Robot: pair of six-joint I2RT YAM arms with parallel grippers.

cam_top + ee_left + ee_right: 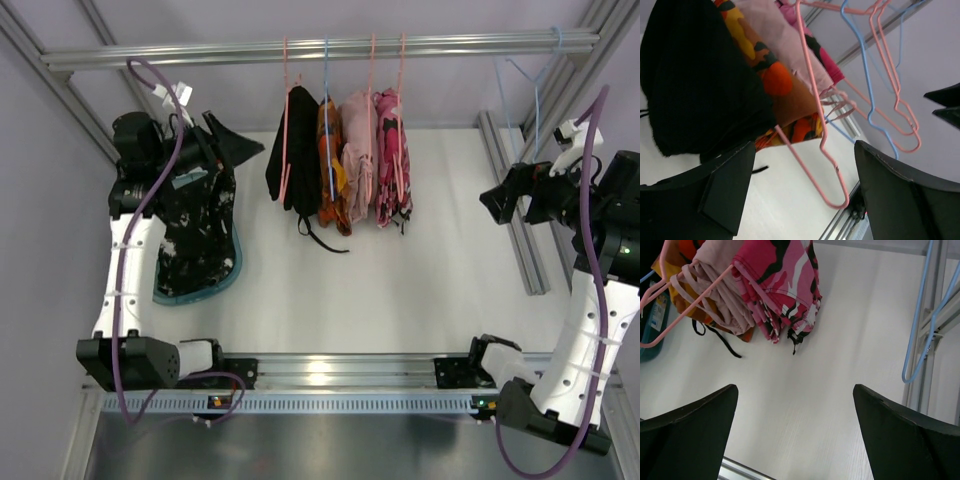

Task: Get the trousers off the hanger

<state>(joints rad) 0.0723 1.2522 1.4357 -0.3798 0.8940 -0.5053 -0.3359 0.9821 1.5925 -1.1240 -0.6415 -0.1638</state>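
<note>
- Hanging from the rail (450, 44) on a pink hanger (285, 95), the plain black trousers (297, 150) look like your next job, with their straps dangling below
- the speckled trousers (195, 235) lie in the teal basket at the left, beside your left arm, so that pair looks done
- your left fingers (725, 190) are spread with nothing between them and face the black cloth, likely lining up a grab
- your right fingers (685, 430) are spread and empty too, parked well apart from the clothes, which leaves the left arm room
</note>
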